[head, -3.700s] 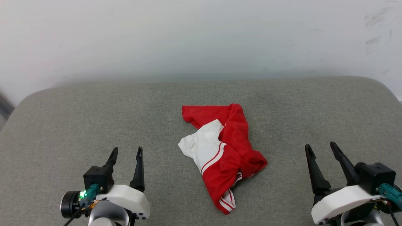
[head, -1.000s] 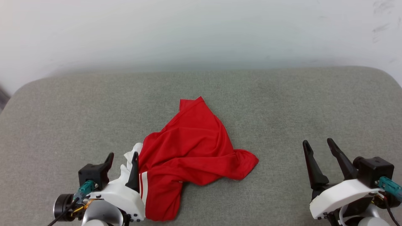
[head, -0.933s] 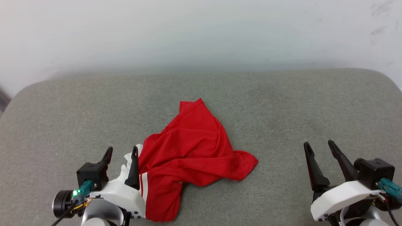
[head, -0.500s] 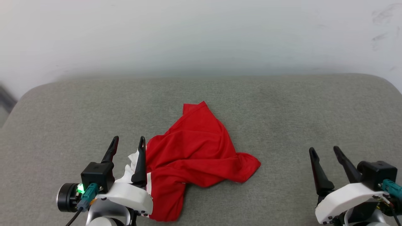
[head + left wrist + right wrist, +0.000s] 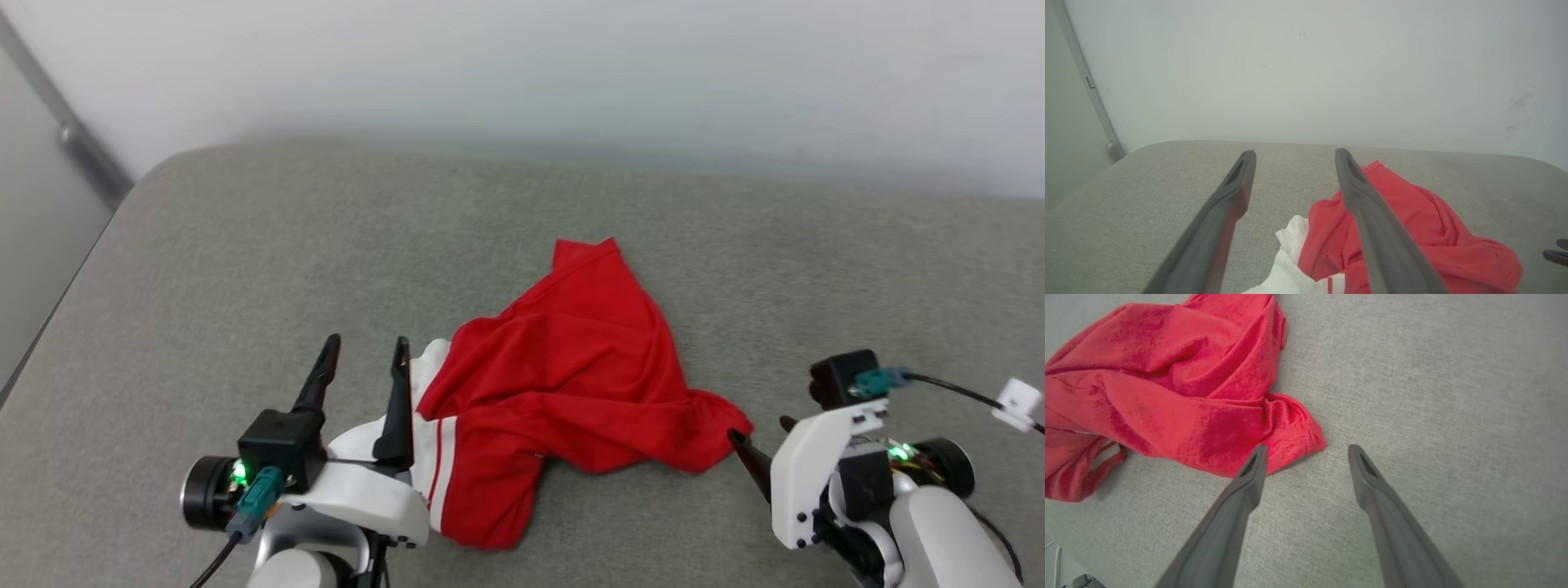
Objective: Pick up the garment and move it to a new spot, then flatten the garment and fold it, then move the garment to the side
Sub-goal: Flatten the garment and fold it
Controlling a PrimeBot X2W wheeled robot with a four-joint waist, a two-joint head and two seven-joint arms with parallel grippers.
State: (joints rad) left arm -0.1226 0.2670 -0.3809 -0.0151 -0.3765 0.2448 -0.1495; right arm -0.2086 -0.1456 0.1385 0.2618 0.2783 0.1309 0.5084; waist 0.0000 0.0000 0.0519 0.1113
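The left gripper [image 5: 367, 340] is hovering at the near left, its two fingers standing wide apart and gripping nothing. Its right finger is rising just beside the white sleeve [image 5: 425, 371]. In its wrist view the left gripper [image 5: 1295, 152] is pointing out over the cushion toward the wall, with the sleeve [image 5: 1290, 241] lying low between the fingers.

The right gripper [image 5: 759, 431] is sitting at the near right, turned so that its fingers are pointing in toward the garment. In its wrist view the right gripper [image 5: 1308, 448] is likewise spread and empty. One fingertip is overlapping the garment's near right corner, but whether it is touching the cloth or hanging just above it is hard to tell.

The garment [image 5: 571, 367] is lying crumpled on the cushion [image 5: 245, 245], about midway across it and between the two grippers. Its red body is bunching in soft folds, and one corner is pointing toward the wall. The sleeve, edged with red and white stripes, is lying at its near left side. The right wrist view is showing the garment [image 5: 1167, 375] heaped in thick creases.

Behind the cushion a pale wall [image 5: 522, 73] is rising, and a grey rail [image 5: 82, 147] is running slantwise at the far left.
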